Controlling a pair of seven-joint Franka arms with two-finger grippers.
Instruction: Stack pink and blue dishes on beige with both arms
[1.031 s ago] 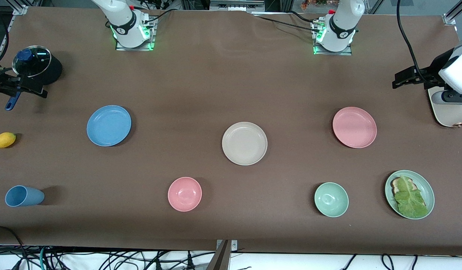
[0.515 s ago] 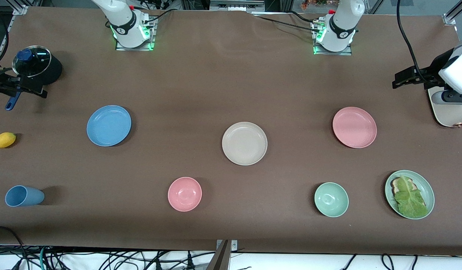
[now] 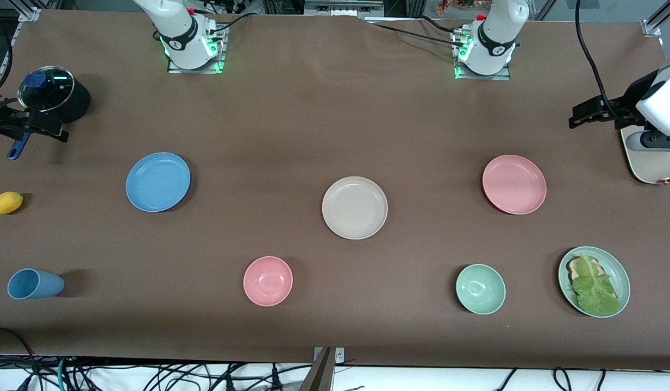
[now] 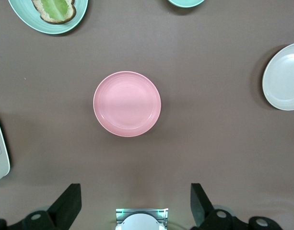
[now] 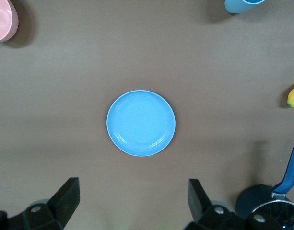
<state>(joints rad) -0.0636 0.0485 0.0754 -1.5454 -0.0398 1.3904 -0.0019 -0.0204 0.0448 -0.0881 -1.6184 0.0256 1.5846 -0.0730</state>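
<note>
The beige plate (image 3: 355,207) lies at the middle of the table and also shows in the left wrist view (image 4: 282,76). The blue plate (image 3: 157,181) (image 5: 141,123) sits toward the right arm's end, the pink plate (image 3: 514,184) (image 4: 127,104) toward the left arm's end. All three lie flat, apart and bare. My left gripper (image 3: 578,117) (image 4: 135,191) hangs high over the left arm's end, open and holding nothing, well above the pink plate. High over the right arm's end, my right gripper (image 3: 60,132) (image 5: 132,187) is open and holds nothing, well above the blue plate.
Nearer the front camera stand a pink bowl (image 3: 268,281), a green bowl (image 3: 480,289), a green plate with lettuce (image 3: 617,271) and a blue cup (image 3: 35,283). A yellow fruit (image 3: 6,202) and a lidded black pot (image 3: 52,98) sit at the right arm's end, a white appliance (image 3: 647,163) at the left arm's.
</note>
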